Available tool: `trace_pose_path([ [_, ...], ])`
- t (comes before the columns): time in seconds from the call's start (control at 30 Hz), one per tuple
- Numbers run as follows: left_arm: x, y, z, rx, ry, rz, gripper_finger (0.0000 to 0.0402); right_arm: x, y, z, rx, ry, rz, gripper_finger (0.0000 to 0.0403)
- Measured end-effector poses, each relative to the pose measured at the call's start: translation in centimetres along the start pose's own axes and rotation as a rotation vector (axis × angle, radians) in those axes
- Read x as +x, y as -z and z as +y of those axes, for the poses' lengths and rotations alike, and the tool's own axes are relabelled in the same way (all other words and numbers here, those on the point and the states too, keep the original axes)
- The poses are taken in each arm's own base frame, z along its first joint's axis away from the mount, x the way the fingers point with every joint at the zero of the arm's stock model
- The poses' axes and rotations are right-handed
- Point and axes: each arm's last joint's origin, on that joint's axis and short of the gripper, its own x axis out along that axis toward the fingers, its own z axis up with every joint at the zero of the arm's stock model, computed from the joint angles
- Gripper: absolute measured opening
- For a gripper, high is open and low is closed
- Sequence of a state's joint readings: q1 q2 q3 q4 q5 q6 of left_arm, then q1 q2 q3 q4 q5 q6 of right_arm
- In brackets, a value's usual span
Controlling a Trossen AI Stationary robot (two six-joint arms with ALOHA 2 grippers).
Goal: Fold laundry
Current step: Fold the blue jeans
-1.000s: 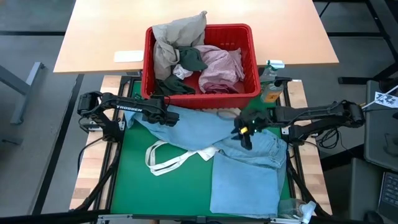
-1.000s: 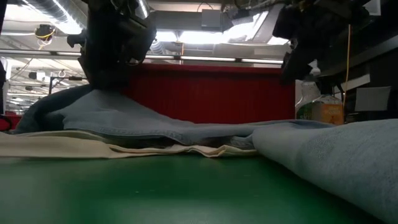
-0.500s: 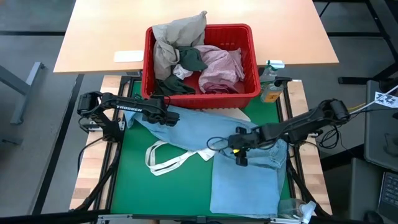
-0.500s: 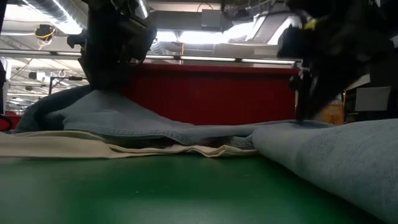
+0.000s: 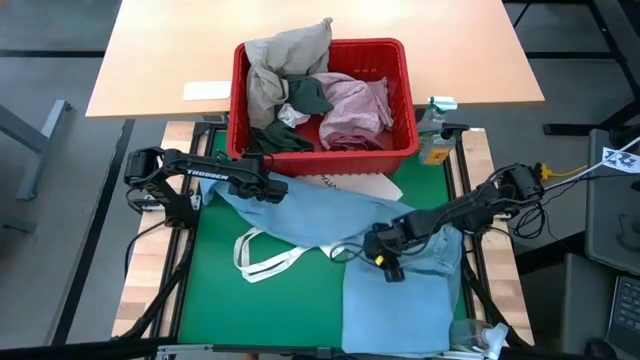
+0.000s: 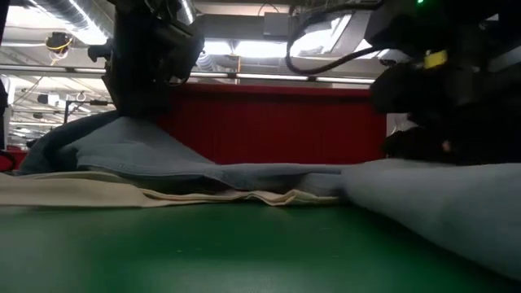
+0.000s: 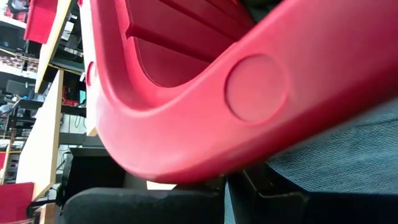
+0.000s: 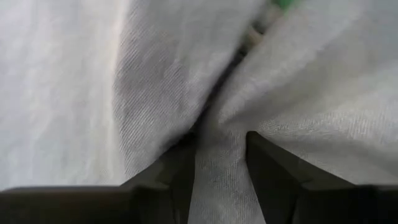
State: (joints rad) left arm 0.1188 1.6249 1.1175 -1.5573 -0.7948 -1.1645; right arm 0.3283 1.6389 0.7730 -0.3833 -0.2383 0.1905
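Part open over the blue garment (image 5: pixel 392 300) on the green mat (image 5: pixel 210 290), our right gripper (image 5: pixel 381 252) sits low at mid-table. Our left gripper (image 5: pixel 270 186) is clenched on the garment's far corner beside the red basket (image 5: pixel 405 95).

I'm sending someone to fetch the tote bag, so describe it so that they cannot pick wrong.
Start at the red basket and look just in front of it on the green mat. The tote bag lies mostly under the light blue garment; unlike the laundry, it is cream-white with two loop handles sticking out.
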Motion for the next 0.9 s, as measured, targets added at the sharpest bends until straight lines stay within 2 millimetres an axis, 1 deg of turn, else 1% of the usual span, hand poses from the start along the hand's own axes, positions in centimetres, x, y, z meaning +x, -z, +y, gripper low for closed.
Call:
trace_pose_path([
  [0.1, 0.0, 0.0, 0.0, 0.001, -0.001, 0.001, 0.0000, -0.2, 0.2, 0.6, -0.058, -0.072, 0.015, 0.0145],
  [0.23, 0.0, 0.1, 0.1, 0.026, -0.008, 0.008, 0.0000, -0.7, 0.4, 1.0, -0.104, -0.131, 0.017, 0.0145],
  [0.37, -0.1, 0.1, 0.2, 0.131, -0.002, 0.017, 0.0000, -1.3, 0.5, 1.0, -0.109, -0.101, 0.001, 0.0145],
  [0.47, 0.0, 0.2, 0.0, 0.161, 0.010, 0.037, 0.0007, -1.5, 0.5, 1.1, -0.111, -0.091, -0.008, 0.0145],
  [0.67, 0.0, 0.2, 0.0, 0.180, 0.010, 0.044, 0.0052, -2.0, 0.5, 1.1, -0.112, -0.058, -0.024, 0.0145],
  [0.9, 0.0, 0.4, 0.0, 0.171, 0.041, 0.102, 0.0114, -2.8, 0.4, 1.2, -0.121, -0.034, -0.067, 0.0145],
])
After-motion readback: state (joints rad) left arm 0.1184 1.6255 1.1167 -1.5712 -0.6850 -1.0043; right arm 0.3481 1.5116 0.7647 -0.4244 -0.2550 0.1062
